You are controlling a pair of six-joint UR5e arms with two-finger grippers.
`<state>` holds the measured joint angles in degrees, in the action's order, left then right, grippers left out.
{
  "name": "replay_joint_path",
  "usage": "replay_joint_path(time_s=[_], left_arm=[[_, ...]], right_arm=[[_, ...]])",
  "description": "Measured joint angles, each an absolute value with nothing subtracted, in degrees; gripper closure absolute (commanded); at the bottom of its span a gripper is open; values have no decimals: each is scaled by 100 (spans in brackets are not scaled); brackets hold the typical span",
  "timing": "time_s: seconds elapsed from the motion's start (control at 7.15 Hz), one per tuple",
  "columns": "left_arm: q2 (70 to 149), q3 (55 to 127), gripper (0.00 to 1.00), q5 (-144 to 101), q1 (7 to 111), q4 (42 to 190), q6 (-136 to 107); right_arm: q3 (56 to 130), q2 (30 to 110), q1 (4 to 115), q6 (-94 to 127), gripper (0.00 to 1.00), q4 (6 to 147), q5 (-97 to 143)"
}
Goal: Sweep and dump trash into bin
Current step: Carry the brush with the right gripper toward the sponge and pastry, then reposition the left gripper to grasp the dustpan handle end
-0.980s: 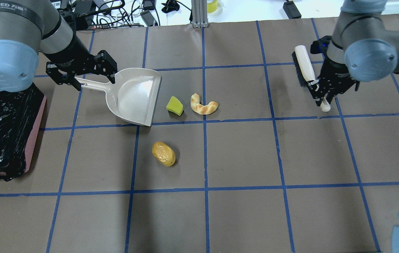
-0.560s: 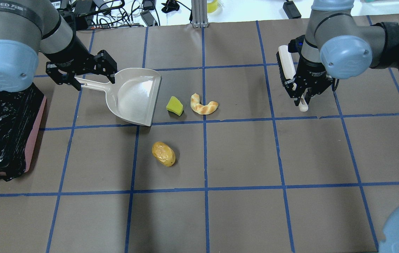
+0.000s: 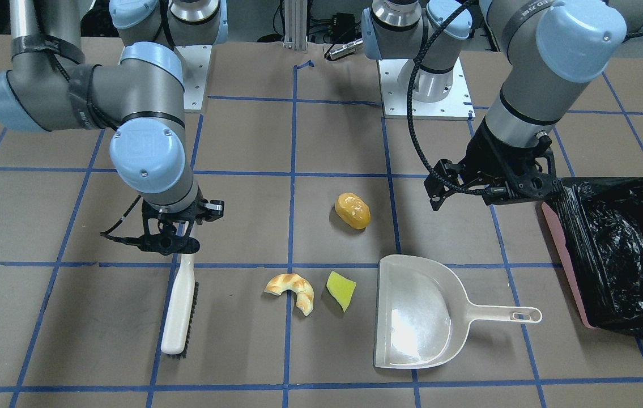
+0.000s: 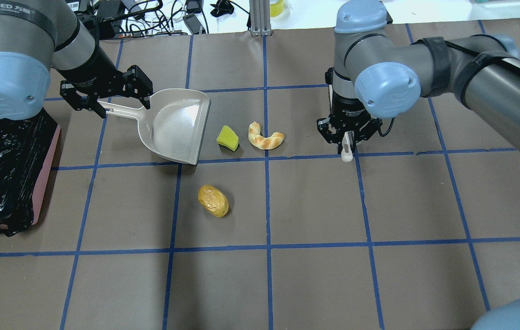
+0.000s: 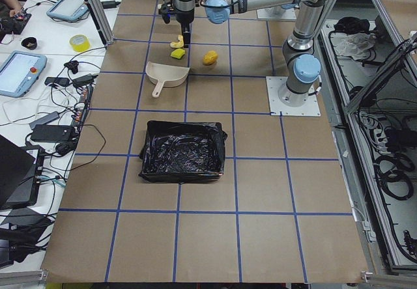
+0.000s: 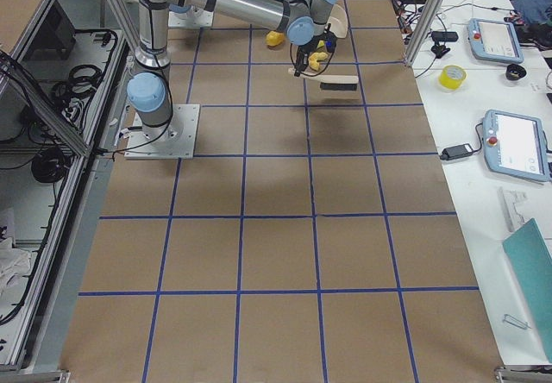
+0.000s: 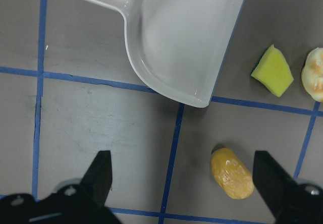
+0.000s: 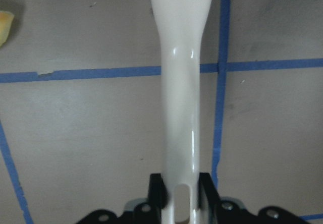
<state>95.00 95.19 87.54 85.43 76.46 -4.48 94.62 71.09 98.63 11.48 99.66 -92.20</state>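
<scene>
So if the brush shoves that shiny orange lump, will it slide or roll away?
The lump looks rounded and egg-like, so it will probably roll or veer sideways rather than slide straight. Its glossy skin suggests hard, smooth plastic, likely light and slippery against the brush bristles.

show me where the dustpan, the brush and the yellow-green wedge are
dustpan (image 3: 412, 317): exterior front-facing view, bare floor of the pan
brush (image 3: 178, 306): exterior front-facing view, white back beside the bristles
yellow-green wedge (image 3: 341, 290): exterior front-facing view, middle of its top face
</scene>
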Motion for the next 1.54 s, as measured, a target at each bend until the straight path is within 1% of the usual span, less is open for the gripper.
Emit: replay_joint_path(time_s=[0.42, 0.7, 1.12, 1.54], left_arm=[[9496, 9521, 0, 8760, 8537, 7651, -448], [9488, 9521, 0, 8772, 8488, 7666, -398], [9477, 9516, 0, 8791, 8246, 7666, 59], [9475, 9511, 0, 8789, 7979, 7672, 422]], right_arm=[[9388, 6744, 10644, 2194, 100, 10040, -8778], [9117, 6469, 10998, 2571, 100, 10062, -8331], [8480, 6052, 11221, 2789, 100, 10073, -8063], [8374, 6004, 11242, 2803, 100, 10072, -8055]])
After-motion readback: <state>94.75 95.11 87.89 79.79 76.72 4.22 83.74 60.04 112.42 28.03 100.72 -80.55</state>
